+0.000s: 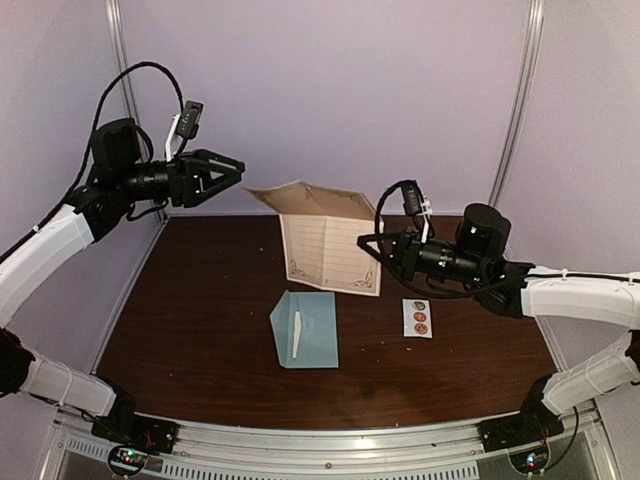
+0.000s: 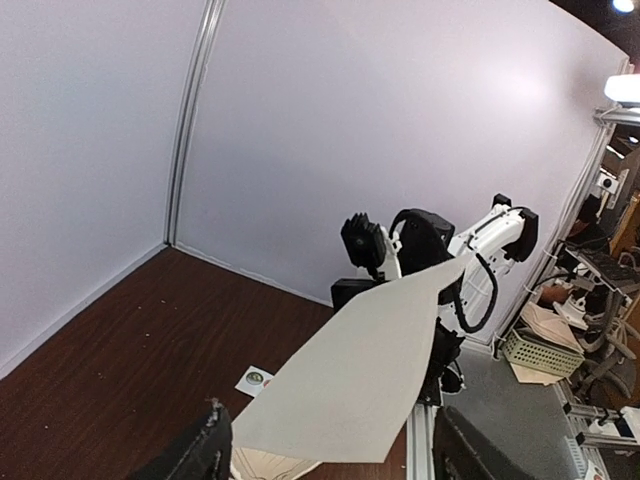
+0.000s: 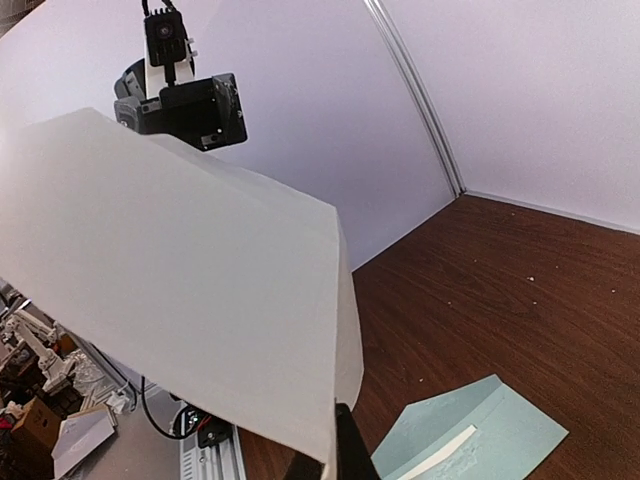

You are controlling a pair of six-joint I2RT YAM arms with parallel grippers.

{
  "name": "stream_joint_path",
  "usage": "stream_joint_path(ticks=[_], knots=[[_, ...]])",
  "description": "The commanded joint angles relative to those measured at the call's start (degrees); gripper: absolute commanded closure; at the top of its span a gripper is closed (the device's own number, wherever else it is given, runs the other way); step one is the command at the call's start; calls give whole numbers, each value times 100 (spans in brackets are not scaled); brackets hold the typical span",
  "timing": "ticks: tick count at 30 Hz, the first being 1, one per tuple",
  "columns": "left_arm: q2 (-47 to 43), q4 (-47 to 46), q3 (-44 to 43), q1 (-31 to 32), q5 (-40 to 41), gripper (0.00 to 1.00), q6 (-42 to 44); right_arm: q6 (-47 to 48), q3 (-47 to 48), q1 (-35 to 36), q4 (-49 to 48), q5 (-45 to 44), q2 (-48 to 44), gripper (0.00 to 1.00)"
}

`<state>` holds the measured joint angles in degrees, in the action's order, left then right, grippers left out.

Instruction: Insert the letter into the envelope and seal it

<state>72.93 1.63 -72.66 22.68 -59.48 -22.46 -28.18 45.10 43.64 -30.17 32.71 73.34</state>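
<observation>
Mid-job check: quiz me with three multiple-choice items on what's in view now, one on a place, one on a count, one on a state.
1. Where is the envelope?
A) flat on the table
B) propped against the back wall
C) hanging over the near edge

2. How many round stickers are on the sticker strip?
A) one
B) three
C) six

3. What state is the letter in?
A) lying flat
B) tucked inside something
C) held up in the air

Key:
1. A, it lies flat between the two arms, touched by neither.
2. B, three dots sit in a column.
3. C, the right fingers are shut on its edge, while the left fingers stand open and hold nothing.
</observation>
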Motion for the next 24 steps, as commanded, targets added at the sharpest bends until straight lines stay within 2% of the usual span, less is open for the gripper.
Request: stream_joint_path(ticks=[1, 7, 9, 14, 20, 24], knots=[[-350, 108, -373, -249, 332, 27, 241, 463, -44, -36, 590, -305, -312, 100], [-179, 733, -805, -331, 1464, 24, 615, 803, 176, -41, 1344, 17, -484, 100], [34, 874, -829, -251, 1587, 24, 740, 888, 279, -37, 1585, 164, -504, 100], [679, 1085, -872, 405, 1532, 25, 1156, 1082, 568, -34, 2167, 567, -503, 100], [1457, 1681, -1146, 1241, 1176, 25, 1860, 1268, 795, -35, 2683, 983, -435, 100], [1789, 1999, -1182, 1568, 779, 25, 2182, 1425, 976, -34, 2973, 1219, -299, 100]])
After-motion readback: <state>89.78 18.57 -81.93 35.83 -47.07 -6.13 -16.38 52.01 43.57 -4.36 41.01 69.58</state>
